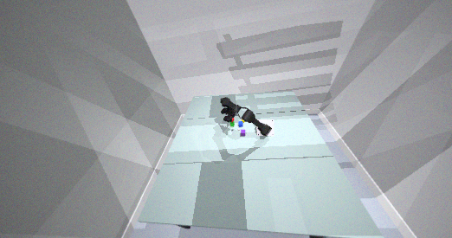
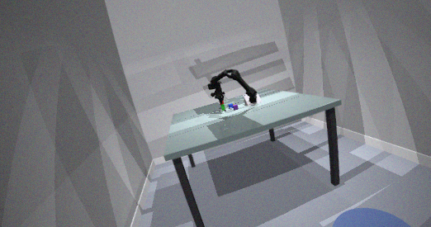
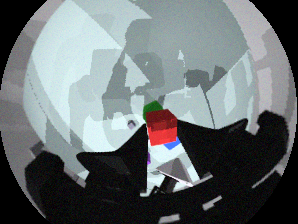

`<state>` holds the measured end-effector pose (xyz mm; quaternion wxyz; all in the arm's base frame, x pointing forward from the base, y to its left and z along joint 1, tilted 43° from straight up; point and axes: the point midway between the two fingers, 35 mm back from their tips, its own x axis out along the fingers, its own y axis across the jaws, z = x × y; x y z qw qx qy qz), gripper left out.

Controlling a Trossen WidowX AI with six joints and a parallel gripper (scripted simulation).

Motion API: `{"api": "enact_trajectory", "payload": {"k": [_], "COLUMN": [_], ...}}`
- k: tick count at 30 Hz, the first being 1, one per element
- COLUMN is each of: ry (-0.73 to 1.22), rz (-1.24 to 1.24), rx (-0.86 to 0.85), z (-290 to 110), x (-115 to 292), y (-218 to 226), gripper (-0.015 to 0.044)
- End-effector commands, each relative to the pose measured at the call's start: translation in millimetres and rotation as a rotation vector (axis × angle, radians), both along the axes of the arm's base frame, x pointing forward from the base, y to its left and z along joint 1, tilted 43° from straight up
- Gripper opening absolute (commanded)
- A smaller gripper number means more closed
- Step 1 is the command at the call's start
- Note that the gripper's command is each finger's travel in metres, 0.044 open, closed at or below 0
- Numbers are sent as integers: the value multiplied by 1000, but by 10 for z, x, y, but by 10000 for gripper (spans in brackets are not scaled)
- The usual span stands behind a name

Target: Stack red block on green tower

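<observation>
Wrist view: red block [image 3: 161,124] covers only part of the green tower [image 3: 153,104], a sizable piece shows past its far edge. Can't tell if the gripper [image 3: 162,152] pads touch the block. Top and exterior views: blocks too small to judge contact.
</observation>
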<state>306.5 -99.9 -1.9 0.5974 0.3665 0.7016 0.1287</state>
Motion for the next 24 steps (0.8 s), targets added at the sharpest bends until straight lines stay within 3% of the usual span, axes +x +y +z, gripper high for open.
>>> {"api": "enact_trajectory", "payload": {"k": [1,7,24], "ry": [0,0,0], "rz": [0,0,0], "rx": [0,0,0], "z": [0,0,0], "x": [0,0,0], "y": [0,0,0], "gripper": [289,440,440]}}
